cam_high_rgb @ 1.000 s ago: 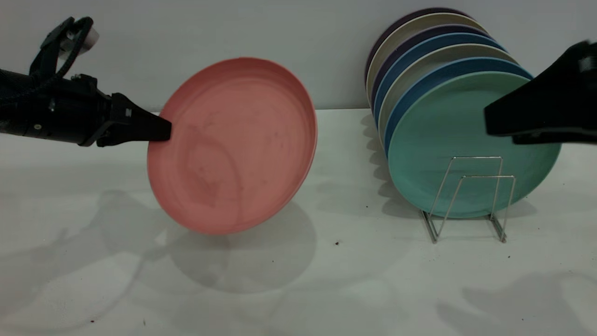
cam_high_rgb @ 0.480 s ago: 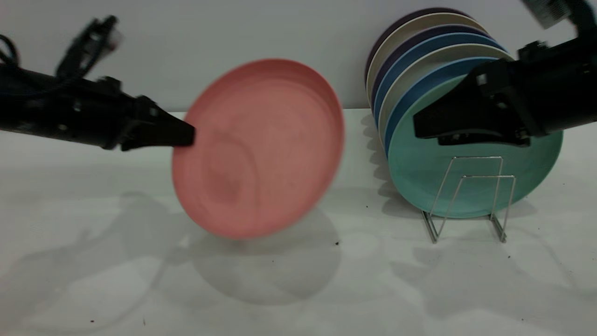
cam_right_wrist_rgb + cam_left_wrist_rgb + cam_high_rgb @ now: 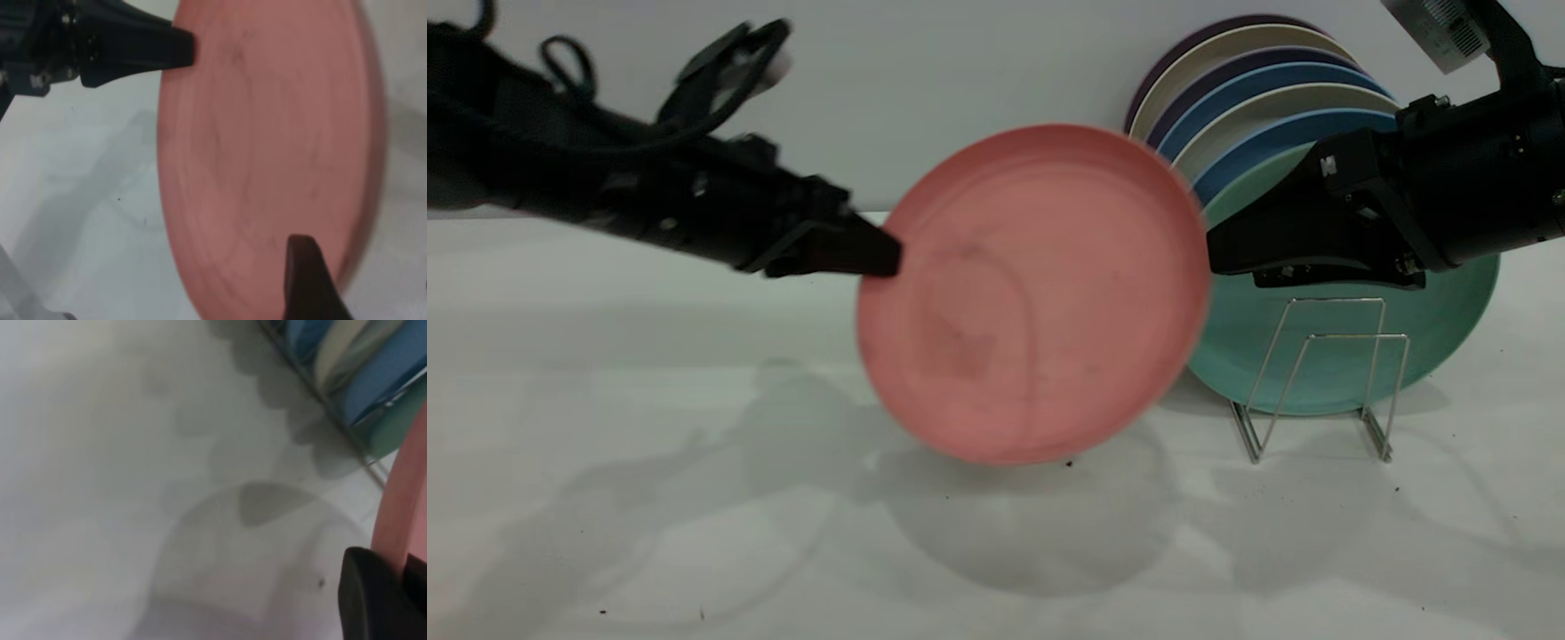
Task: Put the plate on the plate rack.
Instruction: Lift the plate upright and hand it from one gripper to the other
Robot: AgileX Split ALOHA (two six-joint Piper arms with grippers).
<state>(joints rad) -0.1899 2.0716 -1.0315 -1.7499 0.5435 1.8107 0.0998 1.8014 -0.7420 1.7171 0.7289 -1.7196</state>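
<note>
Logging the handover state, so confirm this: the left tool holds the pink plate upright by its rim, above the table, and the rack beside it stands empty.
One detail is wrong: the plate rack is not empty. The exterior view shows a teal plate and others stacked behind it. The rest holds: the left tool grips the plate by its rim, upright, above the table.

I see both arms matte black, left arm (image 3: 649,191) with looped cables, right arm (image 3: 1449,191) showing small screws and wedge fingers.

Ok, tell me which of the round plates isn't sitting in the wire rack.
The salmon-pink round plastic plate: the left gripper holds it by its rim above the table, while the teal plate, blue and beige ones stand racked.
</note>
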